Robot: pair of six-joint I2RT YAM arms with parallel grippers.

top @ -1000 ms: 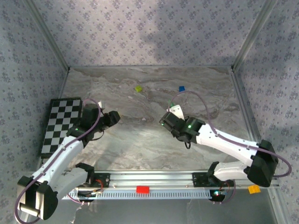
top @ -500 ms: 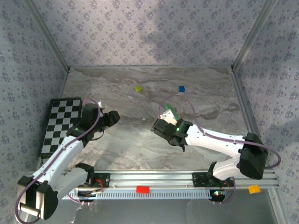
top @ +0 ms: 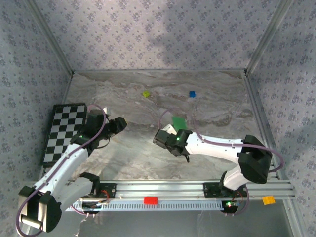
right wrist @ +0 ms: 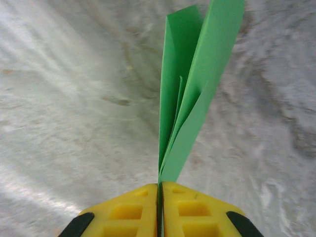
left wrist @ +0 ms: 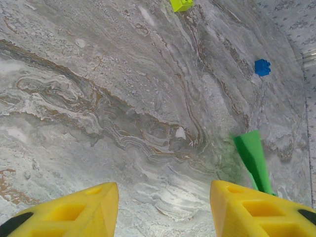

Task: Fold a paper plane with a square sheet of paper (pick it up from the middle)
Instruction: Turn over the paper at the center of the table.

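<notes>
R gripper (right wrist: 160,190): yellow fingers (right wrist: 123,212) are pinching tight, pads meeting on the near end of the paper plane (right wrist: 192,89). The green paper is sticking out away from the fingers, folded layers fanning apart toward the far end, with a lengthwise crease showing. Can't tell if the far end is touching the tabletop.

Top view: R gripper (top: 172,129) is reaching in toward mid-table and the paper plane (top: 178,121) is held out just beyond it, a bit right of centre over the marble table (top: 222,103). It is nearer the arms than the yellow-green block (top: 146,93) and blue block (top: 192,94), well apart from both.

L gripper (left wrist: 164,197): fingers are standing apart w/ nothing between them, bare marble below. L wrist cam is catching the paper plane (left wrist: 253,155) at right and partly behind the right-hand finger, w/ the blue block (left wrist: 262,67) and yellow-green block (left wrist: 181,4) farther off.

L gripper (top: 121,123) is hanging over the table's left part, beside the checkerboard (top: 61,133), well apart from the R gripper.
</notes>
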